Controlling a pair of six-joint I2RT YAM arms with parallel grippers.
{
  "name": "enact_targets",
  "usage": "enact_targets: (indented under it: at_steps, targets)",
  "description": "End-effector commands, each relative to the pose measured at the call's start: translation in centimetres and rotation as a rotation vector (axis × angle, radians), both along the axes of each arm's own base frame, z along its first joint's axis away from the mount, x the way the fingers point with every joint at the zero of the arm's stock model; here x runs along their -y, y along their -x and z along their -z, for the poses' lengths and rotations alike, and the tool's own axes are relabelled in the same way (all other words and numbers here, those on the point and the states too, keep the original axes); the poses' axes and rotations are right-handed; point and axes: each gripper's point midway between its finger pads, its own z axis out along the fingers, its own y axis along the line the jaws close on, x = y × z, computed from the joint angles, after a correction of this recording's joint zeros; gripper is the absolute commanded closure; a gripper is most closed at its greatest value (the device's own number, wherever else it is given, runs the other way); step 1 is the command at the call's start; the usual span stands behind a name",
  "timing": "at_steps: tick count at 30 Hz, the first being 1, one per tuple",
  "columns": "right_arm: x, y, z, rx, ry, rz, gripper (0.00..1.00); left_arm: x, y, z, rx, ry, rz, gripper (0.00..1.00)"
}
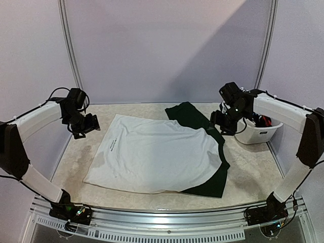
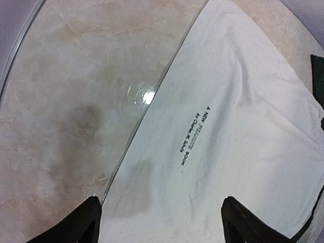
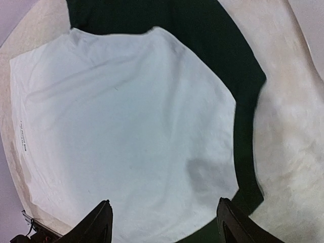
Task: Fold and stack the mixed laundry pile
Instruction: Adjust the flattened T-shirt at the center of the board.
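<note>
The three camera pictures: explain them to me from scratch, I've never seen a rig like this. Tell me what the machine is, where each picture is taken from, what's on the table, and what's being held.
This is a robot with two white arms bolted at the table's near edge, each ending in a two-finger gripper. The wide picture comes from a fixed camera above and behind the arms. The other two come from cameras on the wrists, looking down past each arm's own black fingers. On the table a white T-shirt with small black print lies spread flat, its sleeves and collar dark green. A white tub stands at the right side. The left gripper and the right gripper both hover open above the cloth; nothing is held.
</note>
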Motion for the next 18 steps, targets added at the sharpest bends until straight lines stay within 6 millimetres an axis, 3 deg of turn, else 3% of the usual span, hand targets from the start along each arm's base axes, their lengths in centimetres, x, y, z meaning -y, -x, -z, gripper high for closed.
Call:
enact_targets:
  at_steps: [1,6,9,18]
  targets:
    - [2.4,4.9,1.2,-0.089,-0.013,0.091,0.29,-0.5,3.9,1.0,-0.079,0.006,0.017,0.18]
    - [3.7,10.3,2.7,-0.196,-0.041,0.086,0.29,-0.5,8.6,2.3,-0.178,-0.002,0.009,0.21]
    - [4.6,13.2,3.7,-0.25,-0.025,0.074,0.29,-0.8,10.5,2.4,-0.203,-0.059,0.008,0.21]
    - [6.0,20.0,5.9,-0.31,-0.124,0.081,0.3,-1.5,16.2,3.5,-0.279,-0.114,-0.048,0.22]
